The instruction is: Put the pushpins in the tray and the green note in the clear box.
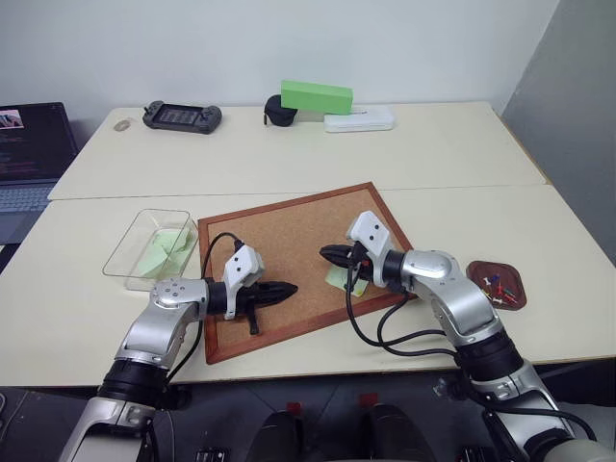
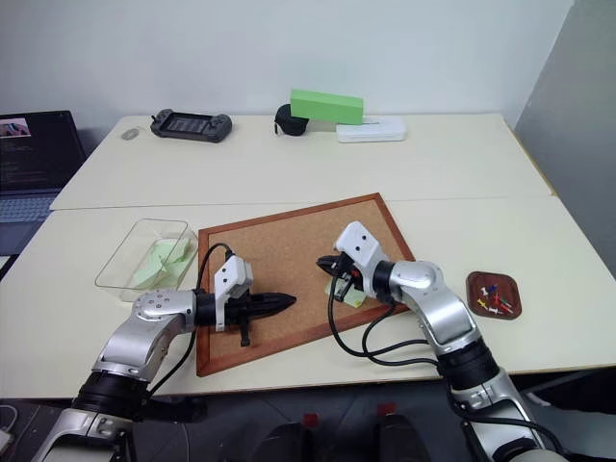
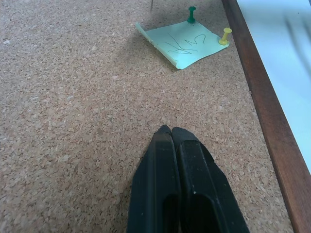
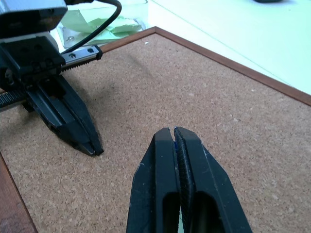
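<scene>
**Q:** Both claws first, since they sit closest: how do they stand?

**A:** Left gripper [image 1: 289,288] hovers over the near-left part of the corkboard [image 1: 289,236], its two black fingers pressed together with nothing between them. Right gripper [image 1: 327,254] is over the board's right half, fingers also pressed together; a tiny speck of blue sits at the tips in the right wrist view, too small to identify. The two tips point toward each other, apart, across the cork.

**Q:** Where is the green note?

**A:** One pale green note [image 3: 182,42] lies on the corkboard close to its front frame, just under the right gripper. It bears a scribble, one corner is curled up, and a green pushpin [image 3: 192,13] and a yellow pushpin [image 3: 225,36] stand in its edge.

**Q:** And the clear box?

**A:** It [image 1: 135,245] sits on the table just off the corkboard's left edge, with pale green paper [image 1: 166,252] already lying inside.

**Q:** The tray?

**A:** That small reddish-brown dish [image 1: 513,279] rests on the table off the corkboard's right corner, beyond the right forearm. Several pins [image 1: 498,289] in red, blue and green lie in it.

**Q:** Anything further off?

**A:** Far behind the corkboard: a bright green block [image 1: 316,96] on a white case [image 1: 366,120], a black handheld console [image 1: 182,116], and a laptop [image 1: 34,144] at the far left.
</scene>
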Robot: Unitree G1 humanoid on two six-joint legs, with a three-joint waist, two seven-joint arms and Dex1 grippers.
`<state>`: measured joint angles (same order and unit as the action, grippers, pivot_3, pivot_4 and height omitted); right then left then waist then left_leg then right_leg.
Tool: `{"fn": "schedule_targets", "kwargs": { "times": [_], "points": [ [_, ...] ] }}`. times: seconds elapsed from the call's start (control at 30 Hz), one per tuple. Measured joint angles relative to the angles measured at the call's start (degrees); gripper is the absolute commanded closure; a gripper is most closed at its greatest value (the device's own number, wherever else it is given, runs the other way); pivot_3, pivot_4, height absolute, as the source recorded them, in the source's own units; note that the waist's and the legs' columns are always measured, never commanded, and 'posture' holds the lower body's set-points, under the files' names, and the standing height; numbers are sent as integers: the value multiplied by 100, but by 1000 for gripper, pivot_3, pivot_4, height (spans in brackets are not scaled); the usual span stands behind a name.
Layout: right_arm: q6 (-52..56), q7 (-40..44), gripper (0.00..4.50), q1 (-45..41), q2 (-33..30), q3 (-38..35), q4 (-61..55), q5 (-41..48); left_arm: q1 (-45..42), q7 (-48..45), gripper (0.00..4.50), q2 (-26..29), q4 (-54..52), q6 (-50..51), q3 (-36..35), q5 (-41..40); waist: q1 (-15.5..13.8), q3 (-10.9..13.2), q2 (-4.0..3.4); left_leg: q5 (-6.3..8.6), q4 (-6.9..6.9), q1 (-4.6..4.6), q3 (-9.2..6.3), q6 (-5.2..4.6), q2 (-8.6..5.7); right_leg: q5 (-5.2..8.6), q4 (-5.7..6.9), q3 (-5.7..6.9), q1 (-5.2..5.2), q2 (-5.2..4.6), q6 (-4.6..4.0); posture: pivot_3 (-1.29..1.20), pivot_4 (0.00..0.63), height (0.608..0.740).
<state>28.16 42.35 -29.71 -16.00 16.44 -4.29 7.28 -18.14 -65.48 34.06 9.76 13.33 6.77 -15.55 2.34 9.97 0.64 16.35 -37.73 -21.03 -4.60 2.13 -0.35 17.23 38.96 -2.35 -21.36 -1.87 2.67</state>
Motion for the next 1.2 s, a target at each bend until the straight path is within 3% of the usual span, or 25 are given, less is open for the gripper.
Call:
{"fn": "schedule_targets", "kwargs": {
  "times": [0.23,0.5,0.73,1.2],
  "points": [
    [676,-399,4461,847,-559,-924,-1371,255,42,1,4500,12,-97,0,31,11,-50,0,0,0,23,-5,1,0,-5,1,-14,1,-4,-24,0,0,150,740],
    [1246,-1534,4461,2202,-909,-2833,-2077,223,9,-47,4500,35,-84,-16,50,12,-59,-4,-2,-1,73,11,11,2,-5,3,-33,1,-2,-23,-2,0,150,740],
    [1495,-1917,4461,2743,-823,-3198,-2048,301,-113,-149,4500,46,87,-28,78,28,-50,-9,-11,-6,71,14,20,-5,-8,4,-29,-4,1,-12,-2,0,150,740],
    [1732,-2610,4461,2632,-692,-3882,-1761,438,-254,-280,4500,45,264,-108,154,34,-52,-10,-13,-6,74,13,18,-6,-7,4,-30,-2,1,-11,-2,0,150,740]
  ]
}}
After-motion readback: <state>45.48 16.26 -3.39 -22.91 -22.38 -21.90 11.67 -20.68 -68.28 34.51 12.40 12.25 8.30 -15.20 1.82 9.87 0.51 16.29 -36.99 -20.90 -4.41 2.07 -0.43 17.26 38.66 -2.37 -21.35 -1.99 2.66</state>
